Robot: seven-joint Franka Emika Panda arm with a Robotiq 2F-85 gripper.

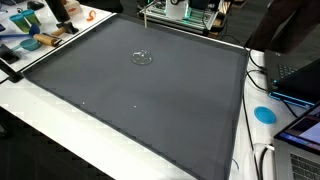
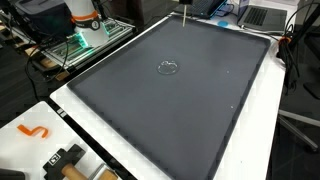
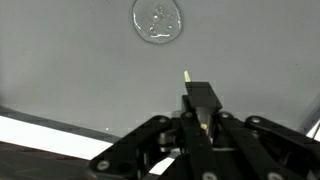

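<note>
My gripper (image 3: 200, 102) comes in from the bottom of the wrist view with its black fingers (image 3: 203, 96) closed together. A thin pale stick (image 3: 186, 76) pokes out past the fingertips and seems pinched between them. Ahead of it, on the dark grey mat (image 3: 70, 60), lies a small clear round disc (image 3: 158, 20), apart from the gripper. The same disc lies near the mat's middle in both exterior views (image 1: 142, 58) (image 2: 168, 68). The second exterior view shows the stick but not the gripper's fingers.
The mat (image 1: 140, 100) covers most of a white table (image 1: 50, 125). Clutter lines the edges: laptops and a blue disc (image 1: 264, 114), cables, an orange hook (image 2: 34, 131), and the robot's base on a wire rack (image 2: 85, 25). The thin stick in my gripper hangs at the mat's far edge.
</note>
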